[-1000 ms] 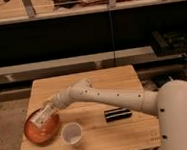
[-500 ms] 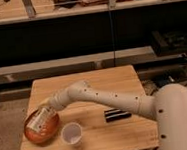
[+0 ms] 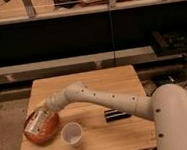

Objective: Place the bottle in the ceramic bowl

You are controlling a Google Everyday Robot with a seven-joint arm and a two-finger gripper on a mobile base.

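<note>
One gripper reaches out over the ceramic bowl, at the end of the long white arm, and how its fingers stand is not something I can tell from here. The bottle lies tilted across the bowl, its upper end up by the gripper and its body over the bowl's hollow; whether it already rests on the glaze or hangs just above it I cannot say.

The bottle looks light and thin-walled, probably a little springy under a squeeze, with a smooth skin that could slip; the labelled middle seems the surest place to hold. It is about as long as the bowl is wide, so I judge it would settle slanted against the rim rather than flat. The bowl itself is hard, glazed and likely chippable.

The bowl sits near the bench's left edge, so there is little room on that side. The white cup stands just to the right of the bowl, and the black bar lies farther right, well apart. Behind the bowl the bench top lies open.
</note>
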